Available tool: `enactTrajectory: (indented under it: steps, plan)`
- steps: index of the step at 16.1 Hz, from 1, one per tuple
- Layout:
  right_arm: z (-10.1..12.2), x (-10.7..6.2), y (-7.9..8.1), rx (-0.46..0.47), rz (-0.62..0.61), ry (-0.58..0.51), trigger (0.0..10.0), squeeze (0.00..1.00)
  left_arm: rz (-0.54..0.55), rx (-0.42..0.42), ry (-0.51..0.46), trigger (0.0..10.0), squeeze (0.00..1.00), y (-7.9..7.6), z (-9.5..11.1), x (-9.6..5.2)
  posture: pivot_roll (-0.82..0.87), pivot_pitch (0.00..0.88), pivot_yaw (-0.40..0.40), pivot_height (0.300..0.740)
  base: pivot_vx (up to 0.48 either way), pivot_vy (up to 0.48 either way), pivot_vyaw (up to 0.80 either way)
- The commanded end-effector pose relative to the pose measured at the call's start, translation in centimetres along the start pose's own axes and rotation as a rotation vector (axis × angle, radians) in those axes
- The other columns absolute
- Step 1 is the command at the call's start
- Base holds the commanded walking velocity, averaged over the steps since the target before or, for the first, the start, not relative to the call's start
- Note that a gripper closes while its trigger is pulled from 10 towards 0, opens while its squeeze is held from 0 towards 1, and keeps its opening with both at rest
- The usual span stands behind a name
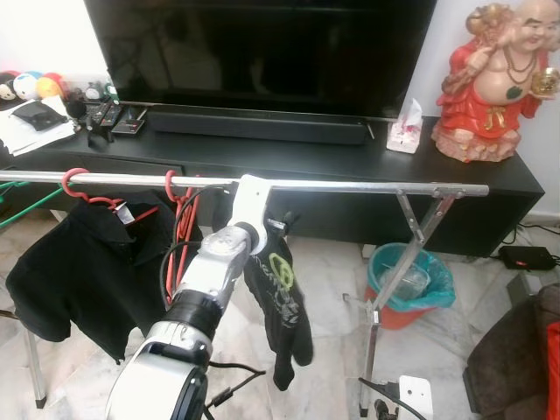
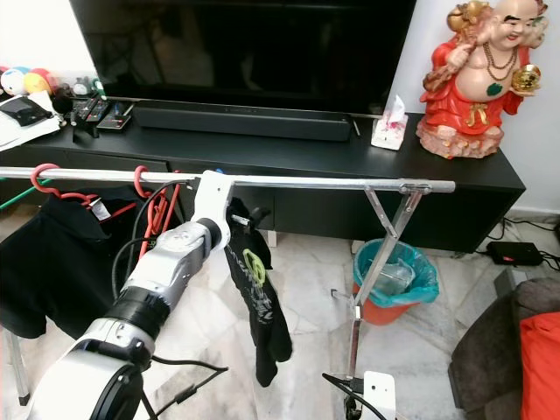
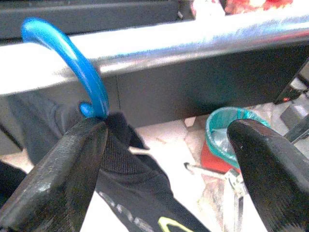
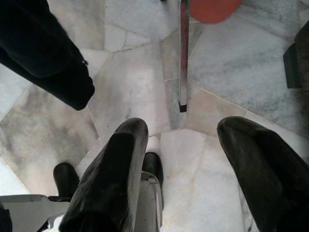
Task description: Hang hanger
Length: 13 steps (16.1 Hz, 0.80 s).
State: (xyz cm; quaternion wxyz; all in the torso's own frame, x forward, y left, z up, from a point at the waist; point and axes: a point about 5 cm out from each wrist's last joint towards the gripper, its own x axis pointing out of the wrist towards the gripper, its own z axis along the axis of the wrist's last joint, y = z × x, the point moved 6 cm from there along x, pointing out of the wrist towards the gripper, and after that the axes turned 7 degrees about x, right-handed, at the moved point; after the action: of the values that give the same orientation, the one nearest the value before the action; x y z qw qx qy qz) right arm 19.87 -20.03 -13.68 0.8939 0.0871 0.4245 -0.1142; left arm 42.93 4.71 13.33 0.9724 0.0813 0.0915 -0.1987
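Left eye view: nearest, the left arm (image 1: 197, 306) reaches up and away to the rail (image 1: 350, 186), its white wrist right at the bar. In the left wrist view the left claw (image 3: 169, 145) is spread open, one finger (image 3: 58, 174) touching the black garment (image 3: 130, 179) just under the blue hanger (image 3: 72, 58). The hanger's hook curls over the rail, and the garment hangs from it just right of the arm, down toward the floor (image 1: 332, 289).

Right claw (image 4: 193, 159) hangs low over the marble floor, fingers apart and empty.

Left along the rail, two red hangers (image 1: 175, 188) sit on the bar; the leftmost carries a black shirt (image 1: 79, 262). A teal bin (image 1: 411, 280) stands beyond the rack's right leg.

Farther back, a black bench (image 1: 306, 153) carries a TV (image 1: 262, 52), a tissue pack (image 1: 404, 127) and a red statue (image 1: 494, 79) at far right.
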Motion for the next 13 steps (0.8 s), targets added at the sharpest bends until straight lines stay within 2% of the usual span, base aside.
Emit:
enactTrajectory:
  steps: [1, 2, 3, 5, 13]
  plan:
    - [-0.3, 0.0, 0.0, -0.002, 0.001, 0.010, 10.0, 0.00, 0.015, 0.025, 0.031, 10.0, 0.00, 0.1, -0.2, 0.2, -0.18, 0.000, -0.010, 0.740, 0.000, 0.000, 0.00]
    - [-0.2, 0.0, 0.1, -0.001, 0.002, 0.010, 10.0, 0.00, 0.058, 0.056, 0.072, 10.0, 0.00, 0.5, -0.6, 0.4, -0.18, 0.000, -0.008, 0.740, 0.000, 0.000, 0.00]
    - [-0.2, 0.0, 0.1, -0.001, 0.002, 0.010, 10.0, 0.00, 0.058, 0.056, 0.072, 10.0, 0.00, 0.5, -0.6, 0.4, -0.18, 0.000, -0.008, 0.740, 0.000, 0.000, 0.00]
    - [-0.2, 0.0, 0.1, -0.002, 0.004, 0.011, 10.0, 0.00, 0.121, 0.116, 0.149, 10.0, 0.00, 2.0, -1.8, -0.1, -0.17, 0.000, -0.011, 0.740, 0.000, 0.000, 0.00]
    - [-0.2, 0.0, 0.2, -0.008, 0.010, 0.012, 10.0, 0.00, 0.238, 0.178, 0.218, 10.0, 0.00, 5.3, -3.1, -2.2, -0.17, 0.000, -0.012, 0.740, 0.000, 0.000, 0.00]
